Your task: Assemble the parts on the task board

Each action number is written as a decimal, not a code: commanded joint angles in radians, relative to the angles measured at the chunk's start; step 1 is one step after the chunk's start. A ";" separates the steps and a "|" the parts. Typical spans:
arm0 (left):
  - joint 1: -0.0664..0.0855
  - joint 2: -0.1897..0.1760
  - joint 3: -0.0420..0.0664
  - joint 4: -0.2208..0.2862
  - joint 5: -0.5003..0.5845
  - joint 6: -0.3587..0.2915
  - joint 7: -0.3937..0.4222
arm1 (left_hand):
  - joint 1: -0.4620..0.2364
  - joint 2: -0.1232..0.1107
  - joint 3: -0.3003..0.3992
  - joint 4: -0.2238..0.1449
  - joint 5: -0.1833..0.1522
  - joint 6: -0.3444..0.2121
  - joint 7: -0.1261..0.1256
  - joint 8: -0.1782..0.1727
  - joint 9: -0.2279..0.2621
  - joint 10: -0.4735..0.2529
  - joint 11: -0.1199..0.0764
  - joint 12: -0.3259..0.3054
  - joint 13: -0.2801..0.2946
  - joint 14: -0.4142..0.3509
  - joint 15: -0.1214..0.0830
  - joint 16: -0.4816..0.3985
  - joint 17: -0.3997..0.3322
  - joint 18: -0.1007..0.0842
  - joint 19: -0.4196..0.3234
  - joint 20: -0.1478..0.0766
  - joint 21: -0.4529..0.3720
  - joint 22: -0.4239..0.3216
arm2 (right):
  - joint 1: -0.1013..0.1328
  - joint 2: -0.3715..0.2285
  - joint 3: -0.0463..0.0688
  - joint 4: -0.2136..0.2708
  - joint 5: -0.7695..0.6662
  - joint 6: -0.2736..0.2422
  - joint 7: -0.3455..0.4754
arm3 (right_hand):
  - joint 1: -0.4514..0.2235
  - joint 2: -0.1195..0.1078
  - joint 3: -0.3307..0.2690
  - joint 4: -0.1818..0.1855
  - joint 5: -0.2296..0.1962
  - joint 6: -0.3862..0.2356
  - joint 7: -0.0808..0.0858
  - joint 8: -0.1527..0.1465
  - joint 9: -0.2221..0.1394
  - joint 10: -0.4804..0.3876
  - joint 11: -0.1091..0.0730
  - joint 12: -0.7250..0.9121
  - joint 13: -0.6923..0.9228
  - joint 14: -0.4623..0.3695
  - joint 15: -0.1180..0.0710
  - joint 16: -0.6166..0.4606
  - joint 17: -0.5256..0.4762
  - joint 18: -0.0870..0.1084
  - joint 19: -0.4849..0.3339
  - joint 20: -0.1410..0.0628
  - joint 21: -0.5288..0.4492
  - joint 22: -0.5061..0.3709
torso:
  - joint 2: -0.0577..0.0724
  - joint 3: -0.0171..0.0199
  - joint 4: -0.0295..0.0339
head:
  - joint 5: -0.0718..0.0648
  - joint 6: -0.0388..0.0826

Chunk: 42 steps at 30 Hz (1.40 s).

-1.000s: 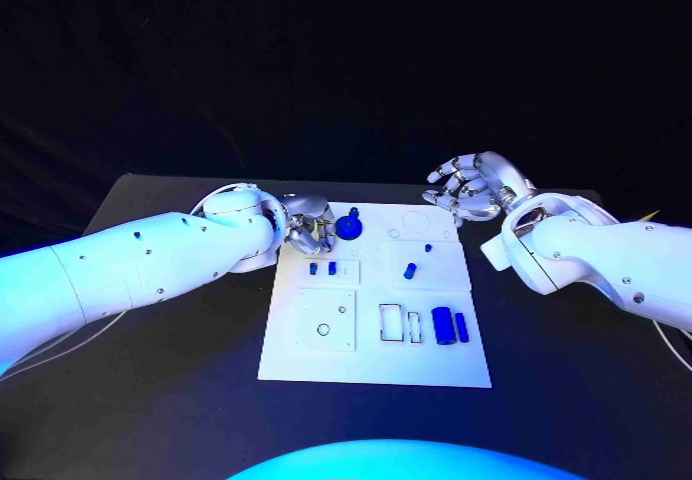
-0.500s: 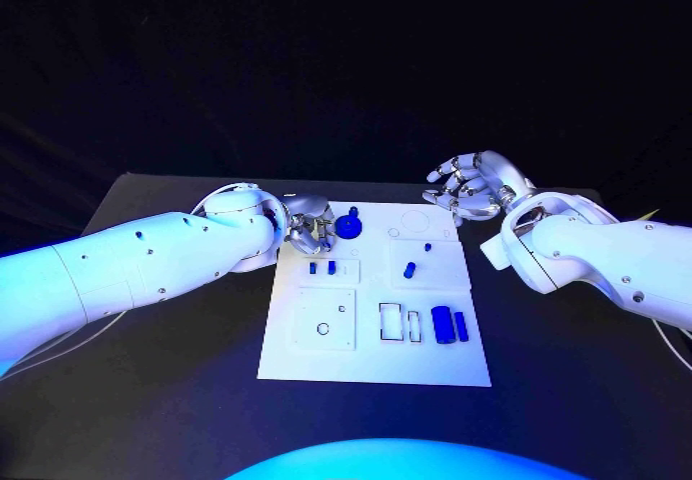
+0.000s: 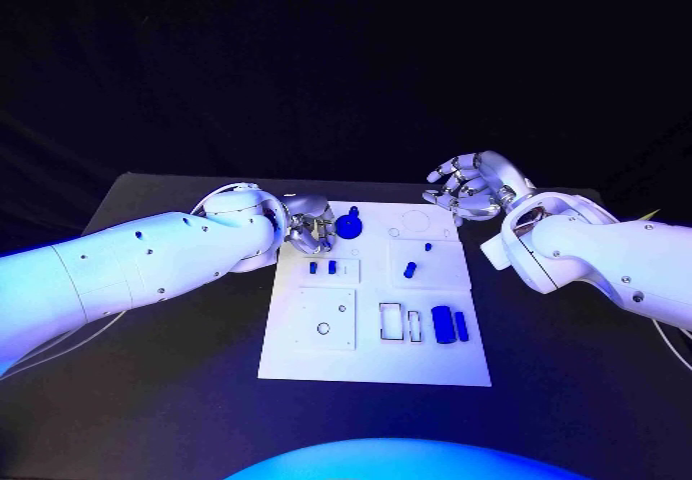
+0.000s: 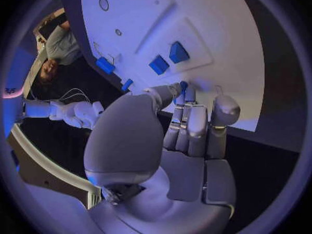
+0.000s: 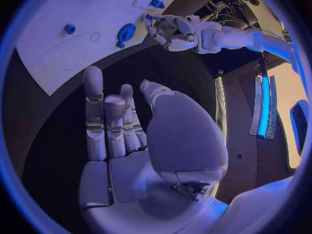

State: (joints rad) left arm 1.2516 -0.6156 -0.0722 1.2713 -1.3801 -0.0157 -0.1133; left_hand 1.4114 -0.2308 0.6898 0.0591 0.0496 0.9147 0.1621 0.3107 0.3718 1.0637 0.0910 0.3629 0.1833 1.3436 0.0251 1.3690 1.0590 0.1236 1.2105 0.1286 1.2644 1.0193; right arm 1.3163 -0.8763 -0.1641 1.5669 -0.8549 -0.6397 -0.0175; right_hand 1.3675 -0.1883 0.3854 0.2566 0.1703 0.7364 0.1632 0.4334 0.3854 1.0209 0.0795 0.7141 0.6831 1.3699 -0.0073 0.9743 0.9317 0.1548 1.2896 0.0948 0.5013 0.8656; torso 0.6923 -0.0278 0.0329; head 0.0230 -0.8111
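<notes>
Black tabletop (image 3: pixel 173 400) carries the white task board (image 3: pixel 375 360) at its middle, long axis running from the near edge toward the far edge. At the board's far left corner the left hand (image 3: pixel 306 228) has its fingers (image 4: pixel 189 125) curled down against the board, fingertips at a small blue peg beside a round blue part (image 3: pixel 349 228) with a short stem pointing toward the far edge; whether that peg is actually pinched I cannot tell. Just nearer on the board lie two small blue blocks (image 3: pixel 323 267) side by side, then a small blue peg (image 3: pixel 411 269) toward the middle. Near the board's right edge, two longer blue pieces (image 3: pixel 450 325) lie parallel, long axes aligned with the board's. Raised off the board's far right corner, the right hand (image 3: pixel 469 187) holds nothing, fingers (image 5: pixel 94 109) partly curled.
</notes>
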 commanded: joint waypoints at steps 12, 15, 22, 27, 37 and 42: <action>-0.002 -0.002 -0.001 0.004 0.014 -0.008 0.000 | -0.029 -0.014 0.001 -0.002 0.002 -0.065 0.009 -0.046 -0.017 -0.006 0.011 -0.039 0.000 -0.011 0.005 -0.006 -0.016 -0.001 -0.015 0.006 -0.011 -0.011 | -0.002 0.002 0.000 -0.002 -0.004 0.014 0.008 | -0.007 -0.006 0.003 0.000 0.005 -0.004 0.001 0.005 -0.002 -0.006 -0.004 -0.005 -0.001 0.001 0.002 -0.003 -0.001 0.019 0.007 -0.001 -0.006 -0.001 | 0.000 0.0002 -0.0003 | 0.001 -0.004; -0.002 -0.004 -0.001 0.004 0.016 -0.007 -0.002 | -0.030 -0.017 0.002 -0.004 0.002 -0.084 0.011 -0.057 -0.021 -0.007 0.011 -0.047 0.001 -0.013 0.005 -0.007 -0.018 0.000 -0.017 0.007 -0.013 -0.013 | -0.002 0.002 0.000 -0.003 -0.004 0.015 0.008 | -0.007 -0.006 0.003 0.000 0.005 -0.004 0.001 0.005 -0.002 -0.006 -0.004 -0.005 -0.001 0.001 0.002 -0.003 -0.001 0.019 0.007 -0.001 -0.006 -0.001 | 0.000 0.0002 -0.0003 | 0.002 -0.004; -0.002 -0.006 -0.001 0.004 0.018 -0.003 -0.008 | -0.034 -0.020 0.001 -0.004 0.002 -0.107 0.013 -0.068 -0.024 -0.012 0.012 -0.056 0.004 -0.017 0.006 -0.008 -0.023 0.001 -0.022 0.007 -0.017 -0.020 | -0.003 0.002 0.000 -0.004 -0.004 0.015 0.007 | -0.007 -0.006 0.003 0.000 0.005 -0.004 0.001 0.005 -0.002 -0.006 -0.004 -0.005 -0.001 0.001 0.002 -0.003 -0.001 0.019 0.007 -0.001 -0.006 -0.001 | 0.000 -0.0001 -0.0005 | 0.002 -0.004; -0.002 -0.014 0.001 0.004 0.018 0.000 -0.014 | -0.036 -0.022 0.000 -0.004 0.002 -0.113 0.013 -0.071 -0.025 -0.017 0.013 -0.060 0.004 -0.020 0.007 -0.010 -0.027 0.003 -0.027 0.007 -0.022 -0.028 | -0.004 0.000 0.000 -0.008 -0.006 0.027 0.001 | -0.011 -0.010 0.011 -0.004 0.005 -0.008 0.003 0.009 -0.005 -0.026 -0.001 -0.027 -0.024 -0.004 0.004 -0.024 -0.008 0.022 0.006 0.000 -0.045 -0.029 | 0.000 0.0000 -0.0006 | 0.001 -0.004; -0.003 -0.056 0.012 0.005 0.047 -0.031 -0.004 | -0.036 -0.027 -0.009 -0.008 0.002 -0.133 0.012 -0.073 -0.023 -0.087 0.033 -0.090 0.004 -0.064 0.024 -0.027 -0.077 0.013 -0.071 0.014 -0.056 -0.080 | -0.004 -0.012 0.000 -0.046 -0.066 0.148 0.005 | 0.012 -0.038 0.077 -0.053 -0.015 0.016 0.021 -0.002 -0.043 -0.071 0.023 -0.276 -0.253 0.055 0.018 0.071 0.123 -0.004 0.091 0.007 0.095 0.057 | -0.001 -0.0001 -0.0007 | -0.001 0.001; -0.002 -0.094 0.029 0.010 0.171 -0.074 0.048 | -0.024 -0.022 -0.004 -0.017 0.002 -0.131 0.016 -0.067 -0.019 -0.131 0.046 -0.100 -0.001 -0.140 0.035 -0.075 -0.187 0.029 -0.134 0.024 -0.106 -0.156 | -0.005 -0.022 0.000 -0.075 -0.167 0.244 0.013 | 0.030 -0.050 0.131 -0.095 -0.021 0.062 0.015 -0.048 -0.077 -0.047 0.025 -0.379 -0.365 0.097 0.018 0.193 0.241 -0.029 0.135 0.006 0.277 0.188 | -0.001 0.0004 -0.0013 | -0.002 0.007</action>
State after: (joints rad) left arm 1.2485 -0.7052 -0.0458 1.2767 -1.3165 -0.0425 -0.1141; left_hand 1.3799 -0.2544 0.6865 0.0460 0.0496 0.7860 0.1768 0.2378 0.3520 0.9366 0.1389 0.2660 0.1832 1.2039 0.0599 1.2938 0.8718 0.1395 1.0757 0.1524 1.1578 0.8622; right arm 1.3123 -0.8970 -0.1641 1.4982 -0.9183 -0.5101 -0.0186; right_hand 1.3888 -0.2390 0.5105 0.1617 0.1512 0.7861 0.1718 0.3883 0.3108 0.9692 0.1053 0.3416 0.3251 1.4599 0.0106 1.1620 1.1674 0.1384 1.4218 0.1005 0.7658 1.0442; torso 0.6915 -0.0276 0.0317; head 0.0216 -0.8064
